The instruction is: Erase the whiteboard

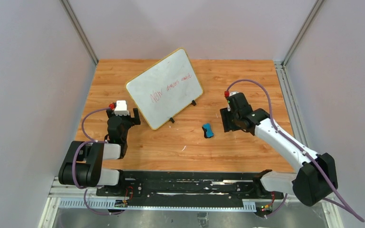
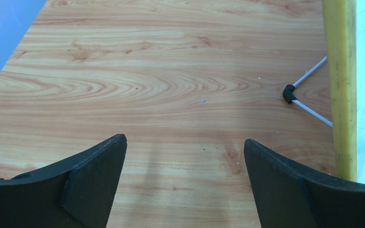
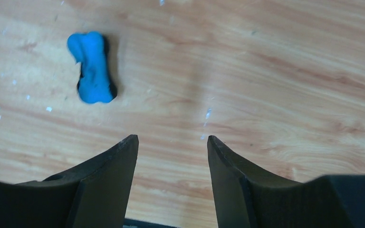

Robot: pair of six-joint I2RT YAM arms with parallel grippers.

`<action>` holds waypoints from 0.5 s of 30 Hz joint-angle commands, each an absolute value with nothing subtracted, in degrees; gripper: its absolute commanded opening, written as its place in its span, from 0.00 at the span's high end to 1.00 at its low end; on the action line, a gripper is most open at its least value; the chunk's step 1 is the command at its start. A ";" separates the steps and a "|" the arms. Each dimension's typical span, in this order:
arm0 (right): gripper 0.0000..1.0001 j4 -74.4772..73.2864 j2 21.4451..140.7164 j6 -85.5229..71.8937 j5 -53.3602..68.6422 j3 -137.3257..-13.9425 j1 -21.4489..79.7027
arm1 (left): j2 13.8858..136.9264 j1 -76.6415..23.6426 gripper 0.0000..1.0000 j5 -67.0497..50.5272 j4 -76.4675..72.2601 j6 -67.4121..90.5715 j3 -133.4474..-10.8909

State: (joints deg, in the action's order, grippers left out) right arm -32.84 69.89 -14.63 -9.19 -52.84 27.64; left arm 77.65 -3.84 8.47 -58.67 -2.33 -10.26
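Wood-grain table (image 1: 247, 142) carries the whiteboard (image 1: 164, 88) propped on its feet far-centre, red writing unerased; left gripper (image 2: 184, 142) spread empty just beside its left edge, likely to brace it; right gripper (image 3: 172, 140) apart, empty, near the blue eraser (image 1: 208, 130), probably to fetch it.

A high, fixed view from above and behind looks down and forward, taking in the whole wooden surface (image 1: 247, 152) from some way off. The left wrist view sits low and close and looks forward along the wood past the left pincer (image 2: 184, 139). The yellow edge of the whiteboard (image 2: 341, 85) runs down its right margin. The right wrist view looks steeply down past the right pincer (image 3: 172, 137) at nearby wood and the blue eraser (image 3: 92, 66). The high view shows both board and eraser too.
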 commanded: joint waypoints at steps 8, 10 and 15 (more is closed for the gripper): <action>0.42 -34.85 83.44 -12.85 -5.04 -56.52 37.91 | 77.86 -3.87 0.02 9.04 -60.91 -2.27 -11.07; 0.41 -33.50 85.11 -11.92 -4.73 -57.17 37.88 | 77.83 -3.84 0.02 9.04 -60.90 -2.24 -11.07; 0.40 -31.25 89.71 -10.11 -2.83 -60.89 37.86 | 77.85 -3.80 0.02 8.99 -60.91 -2.28 -11.07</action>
State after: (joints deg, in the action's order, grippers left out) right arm -33.80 87.18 -12.62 -4.69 -56.64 37.23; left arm 77.65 -3.84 8.47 -58.67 -2.33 -10.26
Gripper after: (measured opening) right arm 0.595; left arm 0.982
